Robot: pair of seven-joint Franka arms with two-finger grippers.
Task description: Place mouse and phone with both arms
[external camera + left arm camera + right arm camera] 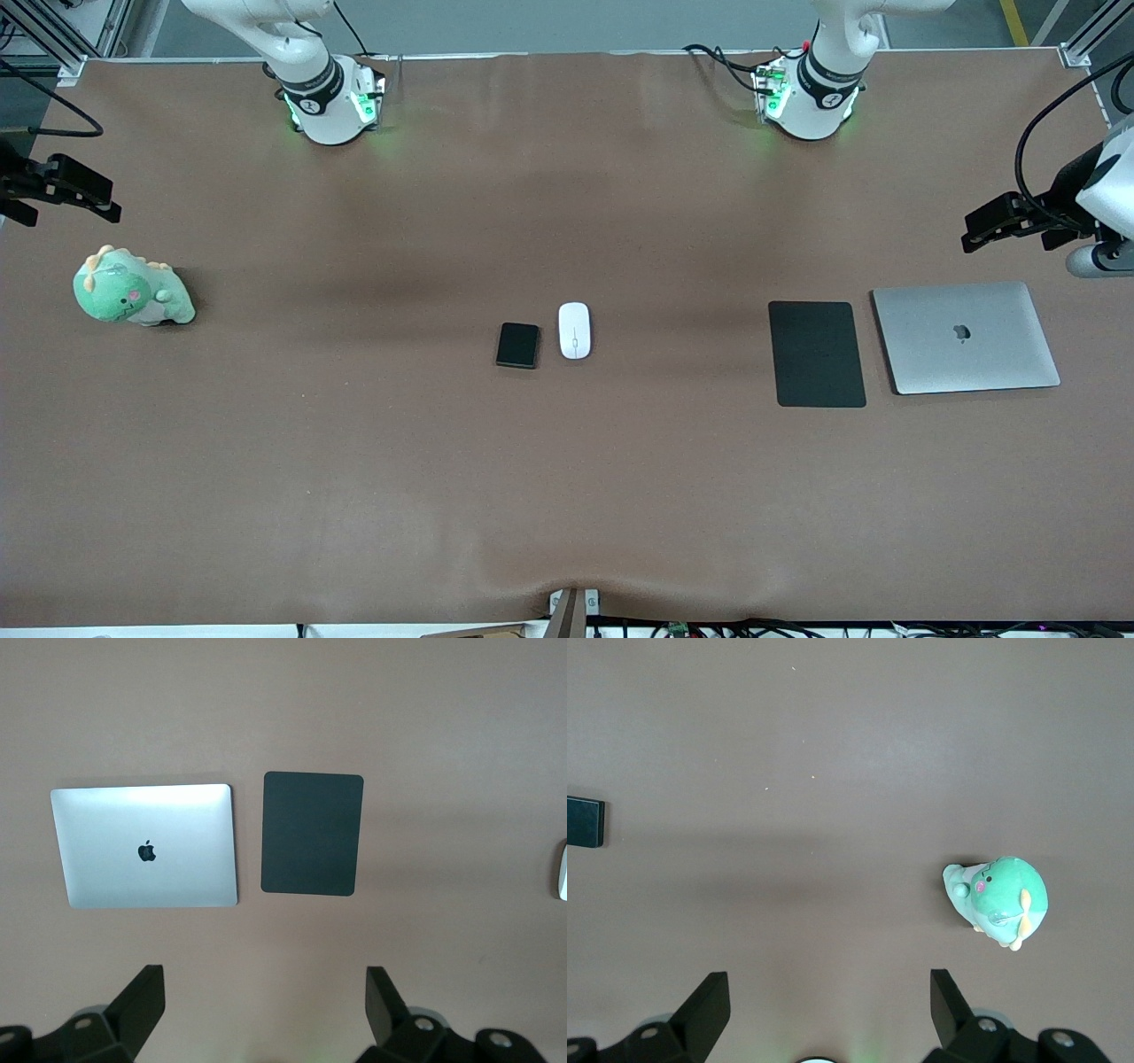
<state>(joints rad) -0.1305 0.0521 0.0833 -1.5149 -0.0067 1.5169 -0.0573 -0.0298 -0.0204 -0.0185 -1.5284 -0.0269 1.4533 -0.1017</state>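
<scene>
Lying side by side near the middle of the brown surface (567,496) are the two task items: the white mouse (574,330) and the black phone (517,345). They sit just apart, not touching, with the phone toward the right arm's end and slightly nearer the front camera than the mouse.

Toward the left arm's end of the surface, a flat black mouse pad (816,354) lies just beside a closed silver laptop (965,337) with its logo facing up; the laptop is the one closer to that end. Both are well apart from the mouse and phone.

Toward the right arm's end sits a green plush dinosaur (133,289) with orange spikes and a pink cheek, also well apart from the phone.

The left gripper (263,999) hangs in the air over the bare surface at the left arm's end, close to the laptop. Its jaws are spread wide and hold nothing.

The right gripper (828,1001) hangs in the air at the right arm's end, over bare surface close to the plush dinosaur. Its jaws are likewise spread wide and empty.

Neither gripper touches any object. An edge of the phone shows at the border of the right wrist view, and a sliver of the mouse at the border of the left wrist view.
</scene>
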